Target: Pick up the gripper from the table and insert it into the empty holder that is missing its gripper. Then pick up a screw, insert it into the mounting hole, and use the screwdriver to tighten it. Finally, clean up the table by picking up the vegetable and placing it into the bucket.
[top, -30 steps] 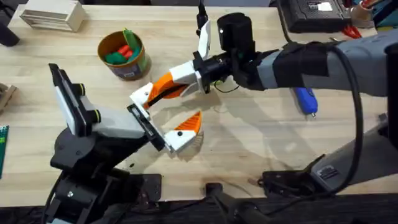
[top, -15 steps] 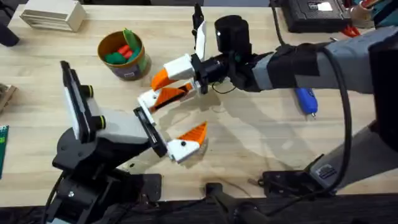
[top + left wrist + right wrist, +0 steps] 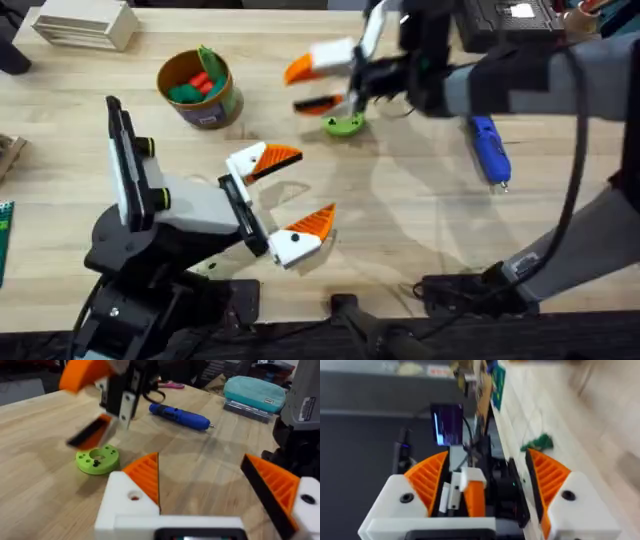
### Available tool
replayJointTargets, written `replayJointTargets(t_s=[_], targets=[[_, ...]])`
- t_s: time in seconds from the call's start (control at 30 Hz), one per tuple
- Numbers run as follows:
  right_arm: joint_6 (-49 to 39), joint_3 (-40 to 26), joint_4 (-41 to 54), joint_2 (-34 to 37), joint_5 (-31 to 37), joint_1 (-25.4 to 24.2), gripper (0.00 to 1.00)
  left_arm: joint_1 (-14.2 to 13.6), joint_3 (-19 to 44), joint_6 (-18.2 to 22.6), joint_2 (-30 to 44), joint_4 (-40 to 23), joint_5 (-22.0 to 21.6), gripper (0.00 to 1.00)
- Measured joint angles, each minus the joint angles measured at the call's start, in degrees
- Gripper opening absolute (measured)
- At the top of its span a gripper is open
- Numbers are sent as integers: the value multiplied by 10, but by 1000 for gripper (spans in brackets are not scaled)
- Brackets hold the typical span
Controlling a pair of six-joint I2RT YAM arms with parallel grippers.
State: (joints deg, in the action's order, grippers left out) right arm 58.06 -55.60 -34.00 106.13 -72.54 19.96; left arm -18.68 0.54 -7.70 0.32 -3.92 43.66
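Note:
My left gripper (image 3: 300,187) (image 3: 200,467) stands open low over the table's middle. Both of its white mounts carry ribbed orange tips. The far mount is the holder (image 3: 243,163), with the orange gripper (image 3: 278,158) (image 3: 145,477) seated in it. My right gripper (image 3: 298,88) (image 3: 75,410) (image 3: 487,460) hangs open farther back, just above a green ring, with nothing gripped. The blue screwdriver (image 3: 488,150) (image 3: 180,416) lies to the right. The bucket (image 3: 222,100) stands at the back left with green and red toys inside. A green leafy vegetable (image 3: 538,442) shows in the right wrist view.
A bright green ring (image 3: 344,124) (image 3: 97,459) with a small dark bit in its hole lies under the right gripper. A slatted wooden box (image 3: 85,22) sits at the back left. A teal pouch (image 3: 255,392) and pink scissors (image 3: 172,385) lie farther off.
My right gripper has pulled away from the left arm's far finger, moving back and to the right until it hangs over the green ring. The left arm has barely shifted.

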Motion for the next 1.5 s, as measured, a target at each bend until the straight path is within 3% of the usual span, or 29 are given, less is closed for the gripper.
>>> replayJointTargets(t_s=[0.23,0.47,0.57,0.73,0.8,0.83,0.9,0.93,1.07,1.17,1.27,1.3,1.47,1.5], targets=[[-3,-35,-6,0,-52,-95,877,0,0,0,0,0,1,987],[-63,-36,-6,-1,36,-130,877,0,0,0,0,0,1,987],[-107,-39,57,-14,95,-136,877,0,0,0,0,0,1,987],[-224,-72,268,-51,192,-132,880,0,0,0,0,0,1,987],[-283,-90,351,-72,234,-122,880,0,0,0,0,0,1,987],[-373,-114,457,-109,313,-92,880,0,0,0,0,0,1,987],[-424,-127,509,-134,384,-59,880,0,0,0,0,0,1,987],[-483,-135,560,-152,497,-1,882,0,0,0,0,0,1,987],[-555,-136,585,-134,614,61,845,0,0,0,0,0,1,987],[-589,-136,585,-109,668,86,799,0,0,0,0,0,1,987],[-614,-136,586,-76,708,108,627,0,0,0,0,0,1,987],[-619,-136,587,-69,718,117,619,0,0,0,0,0,1,987],[-624,-136,586,-67,725,131,541,0,0,0,0,0,1,987],[-626,-136,586,-58,727,134,488,0,0,0,0,0,1,987]])
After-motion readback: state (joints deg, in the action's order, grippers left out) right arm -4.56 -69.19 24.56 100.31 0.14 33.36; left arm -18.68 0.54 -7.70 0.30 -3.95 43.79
